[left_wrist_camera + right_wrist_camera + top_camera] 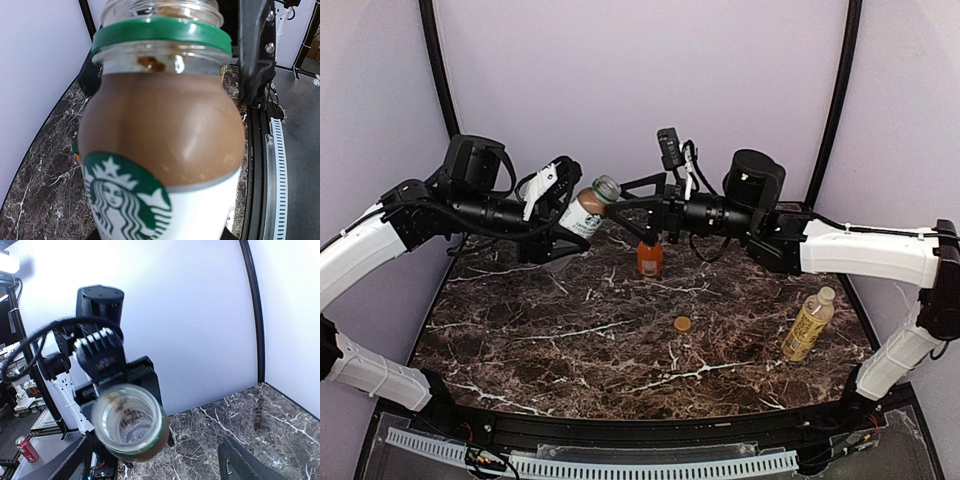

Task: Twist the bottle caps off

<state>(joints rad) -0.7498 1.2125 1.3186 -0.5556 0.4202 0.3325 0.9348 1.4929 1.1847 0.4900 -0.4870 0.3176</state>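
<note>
My left gripper [563, 218] is shut on the clear bottle [588, 210] with the brown-white label and holds it tilted above the table's far left. It fills the left wrist view [165, 130]. Its mouth [127, 417] is open, with only a green ring [160, 31] on the neck. The dark green cap is on the orange bottle. My right gripper [626, 212] is open just right of the mouth; both fingers show. The orange bottle [650, 259] stands below it. The tan-brown cap [682, 324] lies loose mid-table. The yellow bottle [808, 324] wears its cream-white cap [827, 295].
The dark marble table [550, 340] is bounded by lilac walls, with black poles [835, 100] at the back corners. A black rail and a white ribbed strip [620, 465] run along the near edge.
</note>
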